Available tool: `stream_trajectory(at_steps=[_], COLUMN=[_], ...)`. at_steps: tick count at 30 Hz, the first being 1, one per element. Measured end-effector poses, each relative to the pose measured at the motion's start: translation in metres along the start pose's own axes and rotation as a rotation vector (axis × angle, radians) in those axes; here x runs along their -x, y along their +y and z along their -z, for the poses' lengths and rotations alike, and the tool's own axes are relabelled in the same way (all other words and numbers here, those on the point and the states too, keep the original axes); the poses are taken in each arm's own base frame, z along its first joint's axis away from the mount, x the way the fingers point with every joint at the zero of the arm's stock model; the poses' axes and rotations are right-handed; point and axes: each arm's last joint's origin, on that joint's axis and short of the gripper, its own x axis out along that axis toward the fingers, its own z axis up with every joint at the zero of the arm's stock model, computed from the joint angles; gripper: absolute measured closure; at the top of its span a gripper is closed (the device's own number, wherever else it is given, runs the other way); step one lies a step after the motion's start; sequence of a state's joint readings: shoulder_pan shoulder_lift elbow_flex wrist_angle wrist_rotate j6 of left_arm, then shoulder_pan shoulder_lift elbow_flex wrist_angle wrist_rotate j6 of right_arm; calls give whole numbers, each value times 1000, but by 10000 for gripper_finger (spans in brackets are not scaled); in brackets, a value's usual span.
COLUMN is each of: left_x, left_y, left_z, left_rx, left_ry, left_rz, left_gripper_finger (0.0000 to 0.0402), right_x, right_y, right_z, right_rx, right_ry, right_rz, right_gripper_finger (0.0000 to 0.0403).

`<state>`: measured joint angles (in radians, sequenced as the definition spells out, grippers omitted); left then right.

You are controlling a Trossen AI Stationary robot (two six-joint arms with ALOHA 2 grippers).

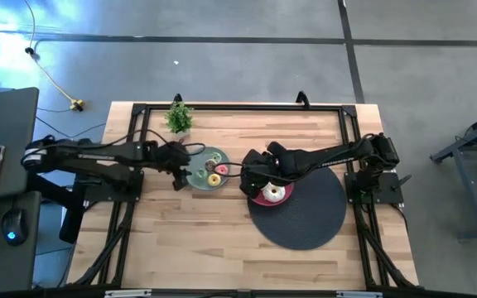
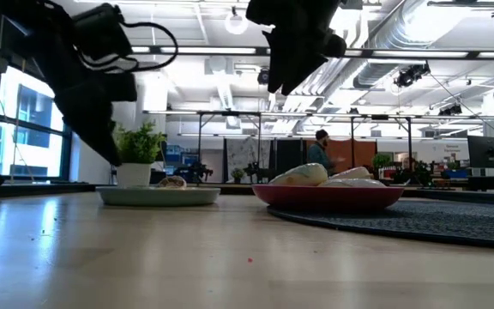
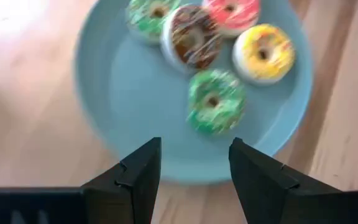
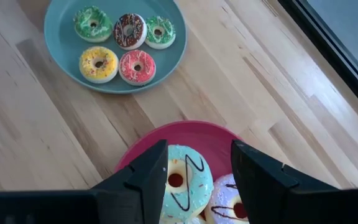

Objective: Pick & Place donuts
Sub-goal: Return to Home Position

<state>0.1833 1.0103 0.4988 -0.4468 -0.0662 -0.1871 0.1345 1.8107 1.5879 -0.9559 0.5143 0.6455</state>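
Five small iced toy ring donuts lie clustered on the round grey-blue plate beneath the left gripper, larger iced donuts on the round pink plate beneath the right gripper, both grippers partly open and empty.

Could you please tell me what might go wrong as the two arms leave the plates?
1. The left gripper hangs open, low by the edge of the blue plate and close to a green donut; a flat sweep could clip either.
2. The five small donuts sit packed together, so one nudge could shift several.
3. The right gripper is open above the pink plate and its light-blue donut; it sits higher, so the risk is smaller.
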Motion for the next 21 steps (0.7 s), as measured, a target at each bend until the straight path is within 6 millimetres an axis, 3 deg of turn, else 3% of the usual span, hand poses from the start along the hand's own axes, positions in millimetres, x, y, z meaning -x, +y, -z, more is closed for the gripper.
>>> stream_trajectory(at_steps=[4,8,10,12,17,21], left_x=[25,58,74,86,105,109], left_y=[2,-7,-13,-15,-21,-31], left_z=[0,-14,-19,-18,-11,-10], left_rx=[-24,-193,-296,-361,-425,-579], left_ry=[-128,-469,-621,-699,-803,-846], left_rz=[-46,-34,-19,-2,24,-28], left_gripper_finger=[220,220,220,220,220,220], right_x=[-1,-4,-2,6,55,61], right_y=[-1,3,0,-12,-44,-71], right_z=[-1,-10,-15,-18,-25,5], right_rx=[-7,40,75,73,39,-84], right_ry=[23,47,14,-3,-184,-256], right_rz=[-30,-231,-238,-210,-208,-351], right_gripper_finger=[238,238,238,241,266,290])
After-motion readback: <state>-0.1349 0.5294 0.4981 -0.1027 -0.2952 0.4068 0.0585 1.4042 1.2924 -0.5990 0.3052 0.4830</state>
